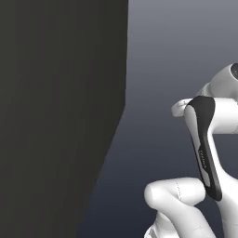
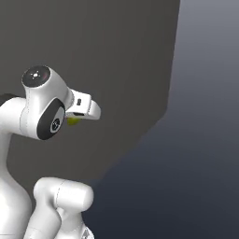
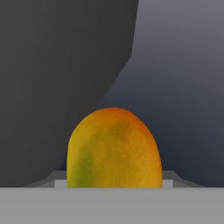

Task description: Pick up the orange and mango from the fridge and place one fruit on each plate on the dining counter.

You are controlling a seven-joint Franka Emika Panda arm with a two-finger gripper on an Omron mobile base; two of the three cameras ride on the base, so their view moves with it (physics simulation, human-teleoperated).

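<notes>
The mango (image 3: 113, 148), yellow-orange with a green patch, sits close before the hand camera. It stands between the jaws and hides the fingertips. In the right base view a sliver of the mango (image 2: 72, 121) peeks out under the white hand, where my gripper (image 2: 77, 117) is shut on it. The arm is folded back and holds the fruit up in the air, near a dark panel. The orange, the fridge, the plates and the dining counter are out of view.
A large flat dark-grey panel (image 1: 56, 116) stands close on the left, with its slanted edge (image 2: 154, 121) running down towards the arm. Beyond the panel's edge lies a plain grey-blue background (image 3: 183, 87).
</notes>
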